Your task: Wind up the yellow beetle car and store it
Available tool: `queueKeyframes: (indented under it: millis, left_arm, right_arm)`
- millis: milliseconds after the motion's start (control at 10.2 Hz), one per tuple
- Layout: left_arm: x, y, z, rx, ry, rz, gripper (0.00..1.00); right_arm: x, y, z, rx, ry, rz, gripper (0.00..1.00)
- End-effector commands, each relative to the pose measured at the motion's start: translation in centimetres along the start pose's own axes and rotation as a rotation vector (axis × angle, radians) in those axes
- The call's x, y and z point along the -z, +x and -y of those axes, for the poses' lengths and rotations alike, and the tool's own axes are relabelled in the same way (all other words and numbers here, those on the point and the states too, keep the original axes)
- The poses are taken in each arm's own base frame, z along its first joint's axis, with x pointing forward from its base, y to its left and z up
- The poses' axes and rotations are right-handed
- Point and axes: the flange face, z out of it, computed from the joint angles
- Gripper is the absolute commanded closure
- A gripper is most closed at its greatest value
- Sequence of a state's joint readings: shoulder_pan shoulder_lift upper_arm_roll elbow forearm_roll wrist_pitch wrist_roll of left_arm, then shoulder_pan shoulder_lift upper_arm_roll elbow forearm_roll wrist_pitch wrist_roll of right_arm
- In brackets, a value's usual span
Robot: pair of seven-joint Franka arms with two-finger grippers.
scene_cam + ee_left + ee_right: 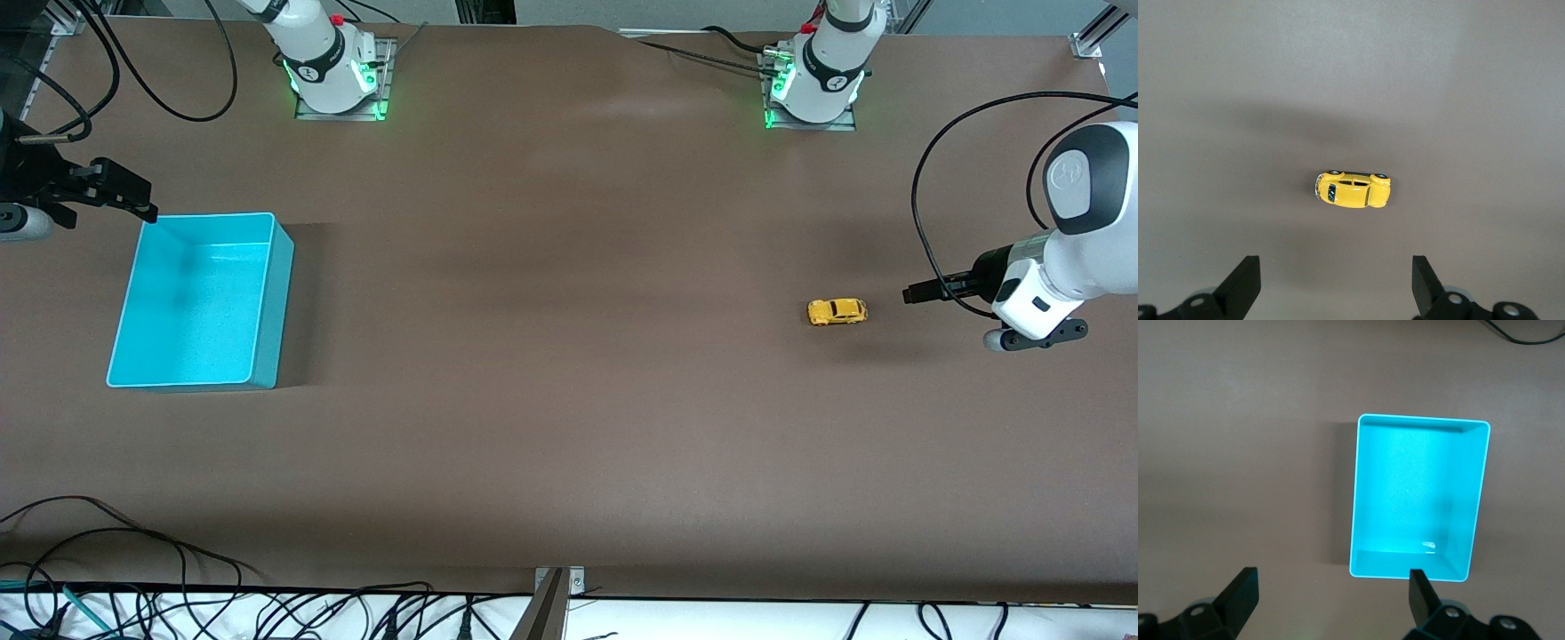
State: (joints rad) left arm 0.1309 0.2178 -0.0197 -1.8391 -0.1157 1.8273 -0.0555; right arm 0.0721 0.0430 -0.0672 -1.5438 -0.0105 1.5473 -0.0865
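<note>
- Starting at the right arm's end of the table: the turquoise bin (200, 302) sits on the brown table (551, 400), and from what I can see it's empty.
- My right gripper (133, 200) hangs just beside the bin's corner nearest the robots' bases, up in the air. In its wrist view the fingers (1241, 590) stand wide apart with nothing between them, and the bin (1418, 497) sits right of the middle of the shot. This arm is waiting.
- Across the middle I've got only bare tabletop, well apart from both arms.
- Now toward the left arm's end: the yellow beetle car (837, 311) rests on its wheels on the table, well apart from the bin, lying lengthways along the table.
- My left gripper (916, 292) hovers near the car, pointing at it from the table's end, not touching. In its wrist view the two fingertips (1241, 277) are spread wide, empty, with the car (1353, 189) centred ahead of the gap.
- My read: nothing's been started on the car itself. This looks like the approach before the first grasp.
- Next move, as I judge it: bring the left gripper down so its fingers straddle the car's body across its width, then close gently. It's tiny and rounded, so a squeeze off-centre could squirt it out.
- After that comes the wind-up, probably dragging it backwards along the table, then the long carry to the bin.
</note>
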Motion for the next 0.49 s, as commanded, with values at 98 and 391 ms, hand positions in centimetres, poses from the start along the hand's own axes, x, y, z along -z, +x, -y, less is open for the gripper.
queueKeyframes:
  millis: [98,391]
  left_arm:
    - [0.56,0.35,0.24,0.000,0.023,0.007,0.00]
    - [0.55,0.34,0.16,-0.001,0.023,0.007,0.00]
  right_arm:
    - [0.55,0.20,-0.18,0.015,-0.017,-0.001,0.00]
    - [0.36,0.21,-0.23,0.023,-0.021,0.005,0.00]
